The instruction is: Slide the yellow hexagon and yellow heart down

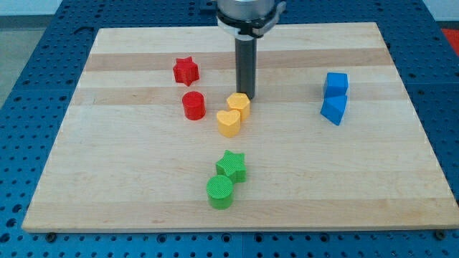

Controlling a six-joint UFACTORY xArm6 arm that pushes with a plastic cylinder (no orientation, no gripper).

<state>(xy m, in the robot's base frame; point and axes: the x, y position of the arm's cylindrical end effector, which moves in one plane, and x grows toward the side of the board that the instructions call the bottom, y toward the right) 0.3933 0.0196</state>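
Note:
The yellow hexagon [239, 104] sits near the middle of the wooden board [129, 186]. The yellow heart [228, 122] lies just below and left of it, touching it. My tip [244, 95] stands at the hexagon's upper edge, on its top right side, and appears to touch it. The dark rod rises straight up from there to the arm's head at the view's top.
A red star [185, 70] and a red cylinder [193, 104] lie left of the yellow pair. A green star [232, 166] and a green cylinder [220, 192] lie below. A blue cube [336, 84] and another blue block [333, 109] sit at the right.

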